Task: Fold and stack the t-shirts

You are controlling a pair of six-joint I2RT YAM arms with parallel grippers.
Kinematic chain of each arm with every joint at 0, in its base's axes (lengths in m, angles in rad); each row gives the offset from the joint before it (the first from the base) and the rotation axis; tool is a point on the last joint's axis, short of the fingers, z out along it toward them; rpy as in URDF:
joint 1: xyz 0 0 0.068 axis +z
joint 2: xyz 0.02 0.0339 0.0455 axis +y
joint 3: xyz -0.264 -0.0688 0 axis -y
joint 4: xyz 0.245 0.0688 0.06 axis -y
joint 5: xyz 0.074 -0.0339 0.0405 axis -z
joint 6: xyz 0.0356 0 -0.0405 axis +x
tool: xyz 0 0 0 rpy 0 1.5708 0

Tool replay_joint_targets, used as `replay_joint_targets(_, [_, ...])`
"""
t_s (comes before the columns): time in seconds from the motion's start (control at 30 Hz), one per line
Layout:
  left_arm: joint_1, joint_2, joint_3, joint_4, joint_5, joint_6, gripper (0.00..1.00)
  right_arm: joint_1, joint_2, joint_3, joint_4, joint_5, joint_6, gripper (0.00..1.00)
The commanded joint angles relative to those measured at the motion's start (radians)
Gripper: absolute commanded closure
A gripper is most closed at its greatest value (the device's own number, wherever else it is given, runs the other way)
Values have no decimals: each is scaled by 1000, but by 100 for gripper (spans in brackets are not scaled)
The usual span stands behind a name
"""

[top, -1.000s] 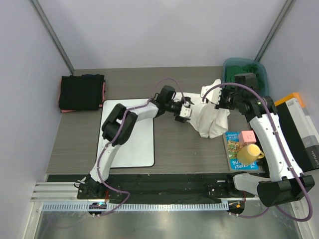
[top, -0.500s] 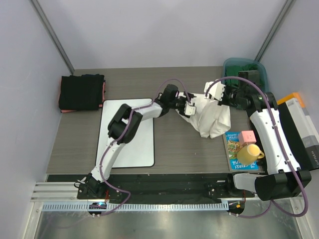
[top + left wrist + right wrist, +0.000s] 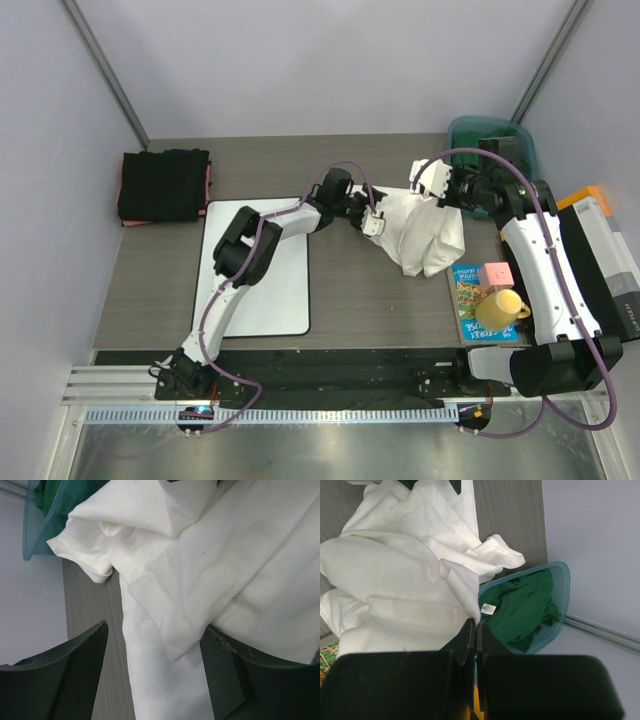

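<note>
Bin (image 3: 564, 582) just beyond the right end effector (image 3: 474, 625) holds a green shirt (image 3: 525, 605). It pinches the crumpled white shirt (image 3: 420, 235), which trails toward the spread left end effector (image 3: 154, 630).

The loose t-shirt (image 3: 425, 235) lies on the table (image 3: 370, 300), right of centre and toward the far side. Behind it and to its right, in the far right corner, stands a bin (image 3: 465, 125) with another t-shirt (image 3: 520, 610) in it. Just in front of the loose t-shirt lies a book (image 3: 465, 300), with a block (image 3: 495, 274) and a mug (image 3: 500, 308) on it. A box (image 3: 610, 270) sits to the right of the book. A board (image 3: 270, 290) lies left of centre. Behind it, in the far left corner, rests a stack of folded t-shirts (image 3: 163, 185). The left gripper (image 3: 372, 220) is at the loose t-shirt's left edge and the right gripper (image 3: 443, 190) at its far edge.
</note>
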Motion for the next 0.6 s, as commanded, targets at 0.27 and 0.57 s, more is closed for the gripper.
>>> replay_joint_targets(0.27, [5,-6,-13,-25,78,133,30,-2,19,50,39,-12,1,99])
replay_joint_targets(0.57, [-4,-2,-13,-31,69,150,67,-2,28,53,46,-14,3,99])
